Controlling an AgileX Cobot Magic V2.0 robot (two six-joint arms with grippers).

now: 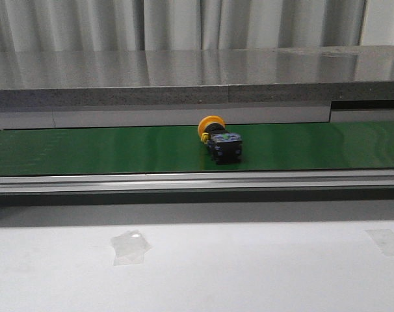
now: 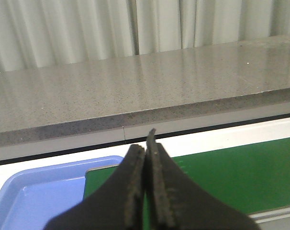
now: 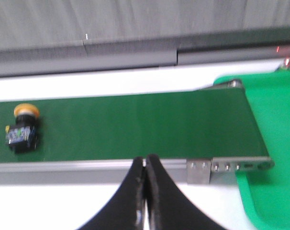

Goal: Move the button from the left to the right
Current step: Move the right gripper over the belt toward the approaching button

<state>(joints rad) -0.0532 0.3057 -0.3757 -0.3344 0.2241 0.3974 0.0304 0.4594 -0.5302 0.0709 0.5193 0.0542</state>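
While both black pincers, left gripper [image 2: 146, 158] and right gripper [image 3: 145, 172], are pressed closed on nothing, the yellow-capped black push-button switch [image 1: 221, 141] lies on its side. It rests on the green conveyor belt [image 1: 86, 148], well apart from both.

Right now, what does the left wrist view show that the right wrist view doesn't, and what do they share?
Only the left wrist view shows the blue tray at one end of the belt, the shut left gripper and pale curtains behind the grey counter. Only the right wrist view shows the button lying on the belt, the green tray at the belt's other end, and the shut right gripper. Both show the green conveyor belt and the grey counter behind it, with neither gripper holding anything.
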